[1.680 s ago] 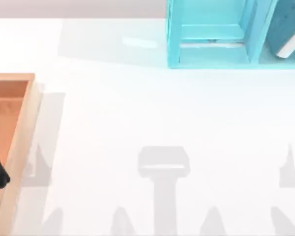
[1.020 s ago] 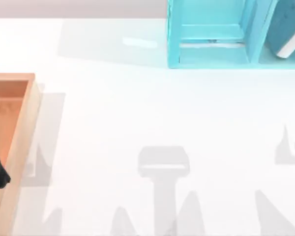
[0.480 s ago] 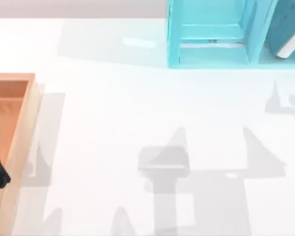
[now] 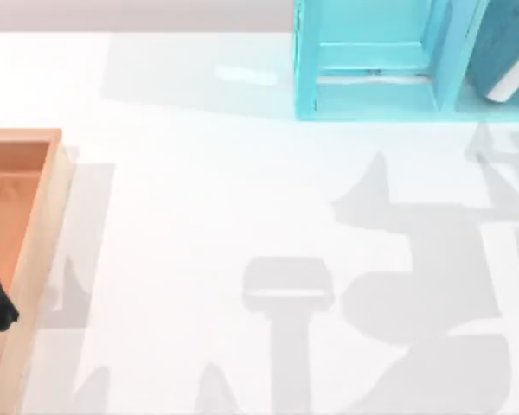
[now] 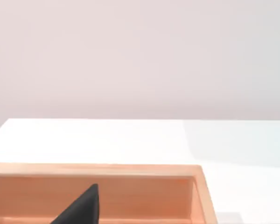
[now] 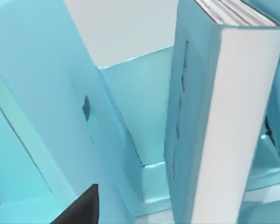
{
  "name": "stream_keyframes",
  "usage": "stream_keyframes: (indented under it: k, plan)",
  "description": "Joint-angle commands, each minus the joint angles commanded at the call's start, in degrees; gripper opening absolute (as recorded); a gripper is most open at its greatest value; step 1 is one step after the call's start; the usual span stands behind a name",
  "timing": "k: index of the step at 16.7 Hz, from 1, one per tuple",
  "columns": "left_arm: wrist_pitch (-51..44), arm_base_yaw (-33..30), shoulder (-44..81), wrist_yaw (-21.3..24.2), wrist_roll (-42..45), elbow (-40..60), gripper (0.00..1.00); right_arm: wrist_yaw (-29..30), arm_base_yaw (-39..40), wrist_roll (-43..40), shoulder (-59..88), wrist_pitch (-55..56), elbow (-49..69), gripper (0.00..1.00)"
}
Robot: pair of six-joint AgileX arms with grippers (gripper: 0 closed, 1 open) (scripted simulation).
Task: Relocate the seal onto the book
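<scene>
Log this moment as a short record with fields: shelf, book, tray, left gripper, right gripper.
shelf: light-blue shelf unit at the table's far right side
book: teal book leaning in the shelf's right compartment; white page edges close in the right wrist view
tray: wooden tray at the table's left edge
left gripper: left gripper, one dark fingertip over the tray
right gripper: right gripper, one dark fingertip close before the shelf and book

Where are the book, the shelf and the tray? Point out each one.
book [image 4: 509,43], top view, on its teal cover.
shelf [image 4: 304,60], top view, on its left wall.
tray [image 4: 40,233], top view, on its right rim.
</scene>
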Motion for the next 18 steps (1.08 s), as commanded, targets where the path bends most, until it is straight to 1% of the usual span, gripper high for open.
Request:
stream_keyframes:
  k: [4, 7, 14, 18]
  plan:
    - [0.0, 0.0, 0.0, 0.0, 0.0, 0.0, 1.0, -0.77, -0.47, 2.02, 11.0, 6.35, 4.15, 1.0]
    - [0.0, 0.0, 0.0, 0.0, 0.0, 0.0, 1.0, -1.1, -0.56, 2.63, 14.5, 8.47, 5.54, 1.0]
    - [0.0, 0.0, 0.0, 0.0, 0.0, 0.0, 1.0, -1.08, -0.28, 2.62, 14.78, 8.48, 5.55, 1.0]
    - [0.0, 0.0, 0.0, 0.0, 0.0, 0.0, 1.0, -0.55, -0.02, 2.71, 18.61, 5.95, 12.04, 1.0]
